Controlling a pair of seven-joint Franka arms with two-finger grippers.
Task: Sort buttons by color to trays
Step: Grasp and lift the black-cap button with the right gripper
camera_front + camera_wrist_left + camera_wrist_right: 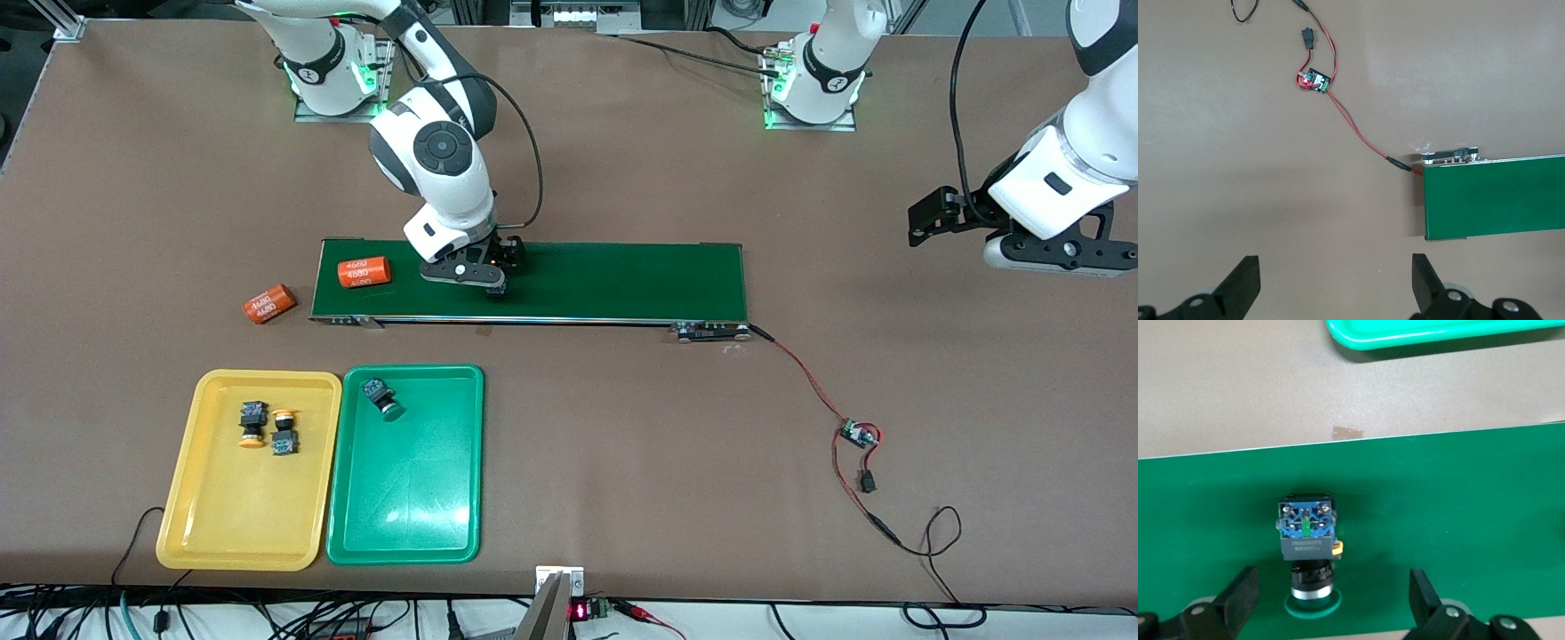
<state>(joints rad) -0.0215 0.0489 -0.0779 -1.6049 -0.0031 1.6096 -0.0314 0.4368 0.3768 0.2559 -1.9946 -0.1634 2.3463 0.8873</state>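
Observation:
A green-capped button [1307, 533] lies on its side on the dark-green conveyor belt [1458, 493]. My right gripper [1333, 587] is open and low over it, with the cap end between the fingers, which do not touch it. In the front view the right gripper [495, 283] hides most of this button. The yellow tray [249, 533] holds two yellow-capped buttons [253, 422] [284, 433]. The green tray [409, 498] holds one green-capped button [380, 397]. My left gripper [1335, 267] is open and empty, and waits high over bare table past the belt's end at the left arm's end.
One orange numbered cylinder [364, 271] lies on the belt [622, 280] beside the right gripper, another [268, 303] on the table off the belt's end. A red wire runs from the belt to a small circuit board [860, 434] [1317, 81]. The green tray's edge [1438, 330] shows in the right wrist view.

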